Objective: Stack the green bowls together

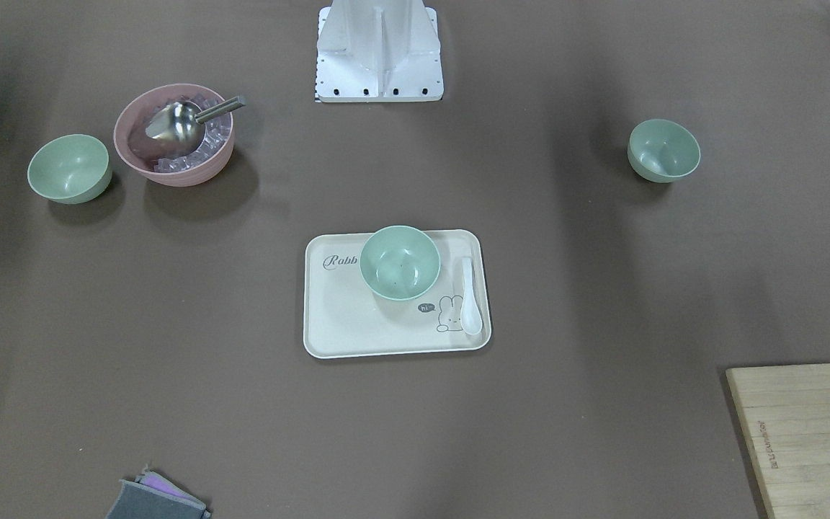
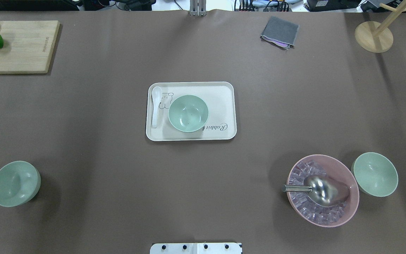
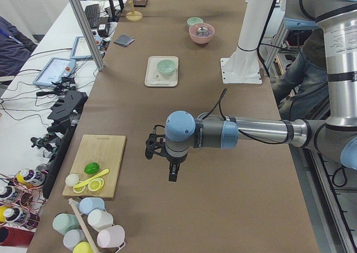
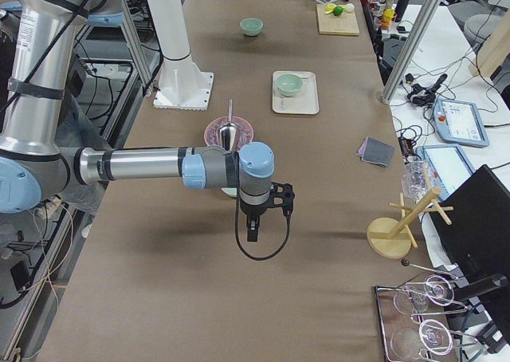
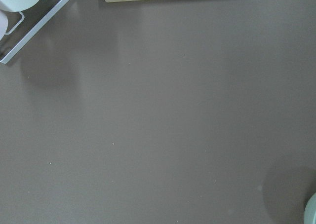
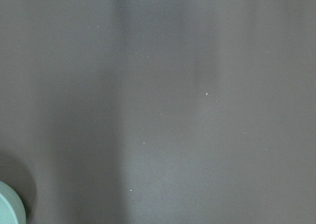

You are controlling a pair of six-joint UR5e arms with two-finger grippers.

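Three green bowls [image 2: 188,113] well apart overhead, none nested: one mid-frame on the tray [image 2: 220,95], lower-left bowl [image 2: 15,183], lower-right bowl [image 2: 375,174] just beside the pink ice bowl [image 2: 330,160]. Best to pinch an outer rim, lift clear, lower centred. Left gripper [image 3: 173,172] and right gripper [image 4: 252,230] seen only in side views, above bare table [image 3: 223,208]; clenched or released, impossible to tell.

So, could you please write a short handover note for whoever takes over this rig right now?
Left gripper: above bare table, open or shut unclear.
Right gripper: above bare table, open or shut unclear.
Centre green bowl: upright on the tray.
Left green bowl: alone on the table, robot's left side.
Right green bowl: beside the pink bowl, robot's right side.
Done: nothing stacked.
Left: gather all three bowls into one stack.
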